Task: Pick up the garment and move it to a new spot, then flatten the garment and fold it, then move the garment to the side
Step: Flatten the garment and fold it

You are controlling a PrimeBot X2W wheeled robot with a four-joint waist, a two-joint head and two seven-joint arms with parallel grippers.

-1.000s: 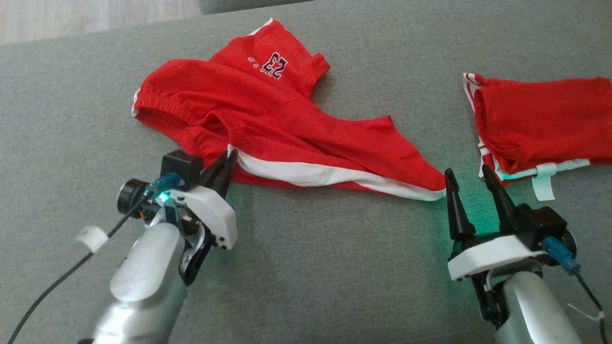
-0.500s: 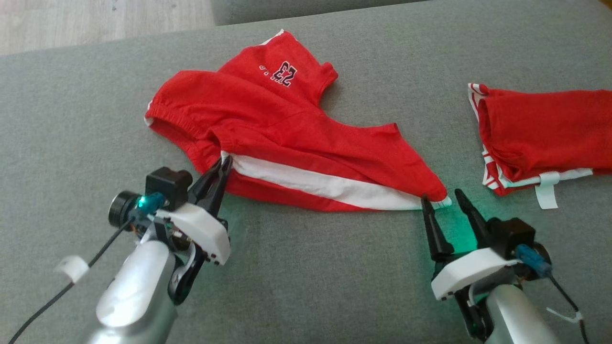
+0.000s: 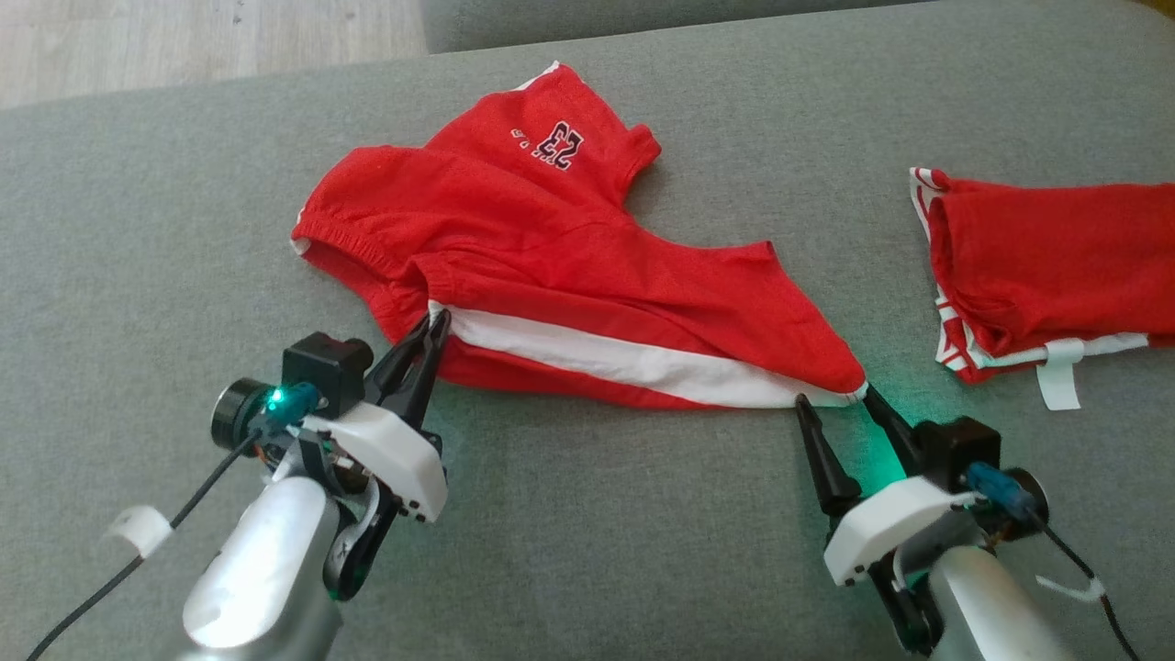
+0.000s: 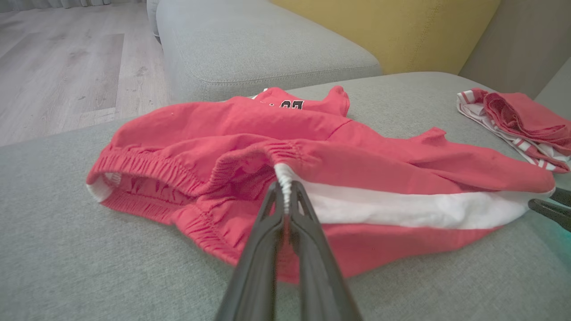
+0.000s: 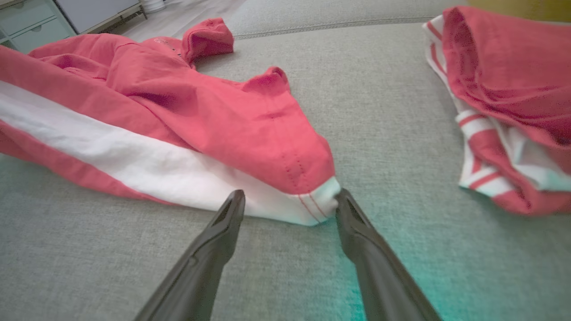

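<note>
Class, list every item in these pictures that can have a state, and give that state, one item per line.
red shorts: unfolded and rumpled on the grey cushion, not yet flat.
left gripper: shut on the red shorts' waistband, at the end of the white stripe.
right gripper: open, fingers either side of the hem corner, not gripping.
second red garment: folded, lying apart on the right.

Left tool [image 3: 439, 318] pinched tight, right tool [image 3: 833, 397] agape

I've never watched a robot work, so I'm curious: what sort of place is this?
Most likely a living room at home: the red garment lies on a grey upholstered sofa seat, with pale wood flooring beyond and a yellow backrest behind.
</note>
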